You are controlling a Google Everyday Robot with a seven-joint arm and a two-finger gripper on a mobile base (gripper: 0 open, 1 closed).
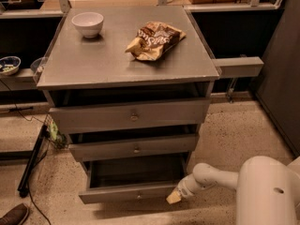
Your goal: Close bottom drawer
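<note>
Dim room, speckled floor (234, 135), and a grey three-drawer cabinet whose tabletop (93, 64) carries a white bowl (88, 23) and a crumpled snack bag (154, 40). The bottom drawer (117, 193) is pulled well out, further than the two above it. Its front runs left-right across the view, with the little knob (138, 196) mid-panel.

The pincer (174, 197) sits low at the right end of that front, right up against the corner as far as I can see. Can't tell if it's spread or pressed together. So the drawer lies to its left, and the push has to go straight back toward the cabinet, square to that long front. Pushing off-centre like that might skew it on the way in, imo. Floor out front looks open, and the middle drawer (136, 147) sits just above and further back.
</note>
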